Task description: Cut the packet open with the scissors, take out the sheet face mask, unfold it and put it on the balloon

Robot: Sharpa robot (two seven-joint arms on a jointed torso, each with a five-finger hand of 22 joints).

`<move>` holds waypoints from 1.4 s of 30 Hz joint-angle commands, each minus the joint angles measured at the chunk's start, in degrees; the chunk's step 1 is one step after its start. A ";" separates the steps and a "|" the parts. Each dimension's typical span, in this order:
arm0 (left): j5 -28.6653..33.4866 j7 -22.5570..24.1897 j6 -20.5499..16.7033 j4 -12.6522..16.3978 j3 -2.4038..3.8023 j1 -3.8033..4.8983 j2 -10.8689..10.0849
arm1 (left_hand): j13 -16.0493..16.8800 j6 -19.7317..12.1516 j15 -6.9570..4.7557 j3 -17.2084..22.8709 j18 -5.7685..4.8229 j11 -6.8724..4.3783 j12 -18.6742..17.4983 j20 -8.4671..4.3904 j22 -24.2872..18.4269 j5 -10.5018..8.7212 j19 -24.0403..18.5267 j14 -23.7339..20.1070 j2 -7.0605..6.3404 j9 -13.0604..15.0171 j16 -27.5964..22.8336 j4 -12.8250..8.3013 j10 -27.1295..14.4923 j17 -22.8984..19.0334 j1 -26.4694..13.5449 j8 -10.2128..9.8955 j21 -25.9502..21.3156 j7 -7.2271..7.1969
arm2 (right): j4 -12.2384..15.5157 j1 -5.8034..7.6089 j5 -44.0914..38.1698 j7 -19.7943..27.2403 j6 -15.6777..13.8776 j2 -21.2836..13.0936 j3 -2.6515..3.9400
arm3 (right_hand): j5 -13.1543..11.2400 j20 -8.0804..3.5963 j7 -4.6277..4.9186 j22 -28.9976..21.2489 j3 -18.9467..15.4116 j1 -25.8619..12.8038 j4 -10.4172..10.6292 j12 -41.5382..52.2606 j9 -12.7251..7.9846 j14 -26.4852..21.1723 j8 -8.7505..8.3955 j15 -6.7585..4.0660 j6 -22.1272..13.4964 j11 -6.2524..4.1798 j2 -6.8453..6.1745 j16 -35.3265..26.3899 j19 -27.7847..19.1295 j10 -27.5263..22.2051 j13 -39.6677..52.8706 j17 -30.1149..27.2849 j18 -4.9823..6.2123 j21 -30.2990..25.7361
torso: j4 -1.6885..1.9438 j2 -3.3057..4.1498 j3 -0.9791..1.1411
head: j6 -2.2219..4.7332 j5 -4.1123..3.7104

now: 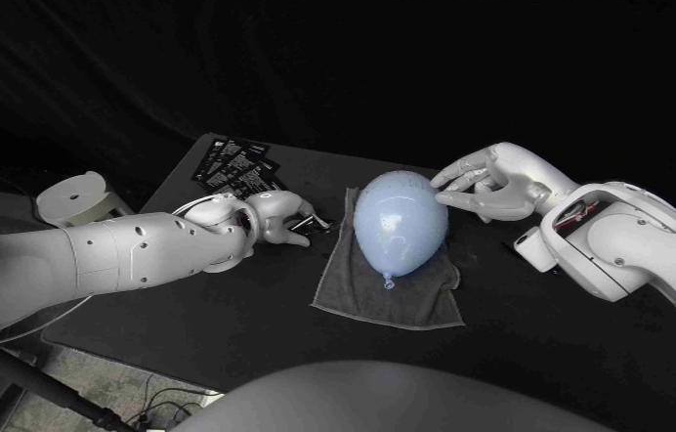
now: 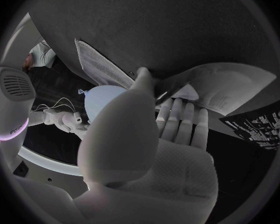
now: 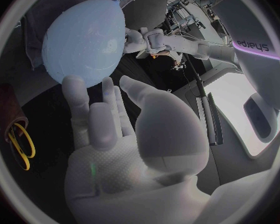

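Note:
A pale blue balloon [image 1: 401, 222] [image 3: 84, 35] [image 2: 101, 99] lies on a grey towel [image 1: 369, 290] [image 2: 96, 64] in the middle of the table. My left hand [image 1: 271, 213] [image 2: 171, 129] is just left of the towel. A pale folded sheet, the face mask [image 2: 224, 84], is at its fingertips, and the hand is still closing. A small dark piece [image 1: 309, 223] sticks out beside that hand. My right hand [image 1: 477, 184] [image 3: 109, 119] is at the balloon's right side, fingers spread and holding nothing, its fingertips close to the balloon. Yellow-handled scissors [image 3: 20, 143] are in a brown holder by the right hand.
Black printed packets [image 1: 234, 165] [image 2: 258, 127] lie at the table's far left corner. A white stool [image 1: 78, 199] stands off the table's left edge. The towel's near end reaches toward the table's front.

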 commanded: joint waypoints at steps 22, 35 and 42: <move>6.34 2.57 0.01 -1.11 -0.65 -1.01 -0.48 | 0.03 10.63 -1.14 5.71 1.86 0.34 -2.26 0.16 0.89 -0.36 13.36 9.98 0.72 0.52 1.80 -0.16 9.62 2.28 1.78 2.54 3.13 -0.06 | -0.09 -0.02 0.12 0.44 -0.10 -0.17 0.02 | 0.23 0.00 0.09 -0.35 -0.01 -0.32 0.64 0.08 0.12 0.13 0.17 0.20 -0.11 -0.14 -0.10 -0.20 -0.87 0.34 0.12 -0.02 0.96 -0.62 | 0.01 0.00 -0.01 | 0.01 -0.37; 12.45 8.14 -7.10 -0.99 0.45 -1.01 -0.55 | -0.23 18.91 -3.48 15.87 2.29 -2.15 -3.59 -0.08 0.72 -0.35 19.21 16.30 -0.68 3.07 2.80 -0.13 20.35 2.78 3.20 7.07 4.43 -3.82 | -0.49 -0.02 0.18 0.58 -0.69 -0.10 0.02 | 0.25 -0.02 0.07 -0.70 0.06 -0.24 0.70 0.06 0.14 0.10 0.20 0.20 -0.11 -0.16 0.00 -0.25 -1.11 0.34 0.12 -0.13 1.04 -0.91 | 0.02 -0.03 0.01 | 0.01 -0.75; 15.26 9.35 -8.58 -0.37 1.22 -0.67 -0.77 | -0.18 19.12 -3.70 19.89 2.34 -2.48 -5.35 -0.16 0.56 -0.37 19.98 17.19 -2.64 3.89 2.22 -0.43 22.24 2.72 1.88 7.67 4.01 -3.84 | -0.79 -0.02 0.19 0.73 -1.04 0.01 0.02 | 0.25 -0.03 0.06 -0.73 0.10 -0.19 0.73 0.04 0.15 0.09 0.21 0.19 -0.11 -0.16 0.05 -0.24 -1.16 0.34 0.12 -0.10 1.05 -0.94 | -0.01 -0.02 -0.01 | 0.11 -1.00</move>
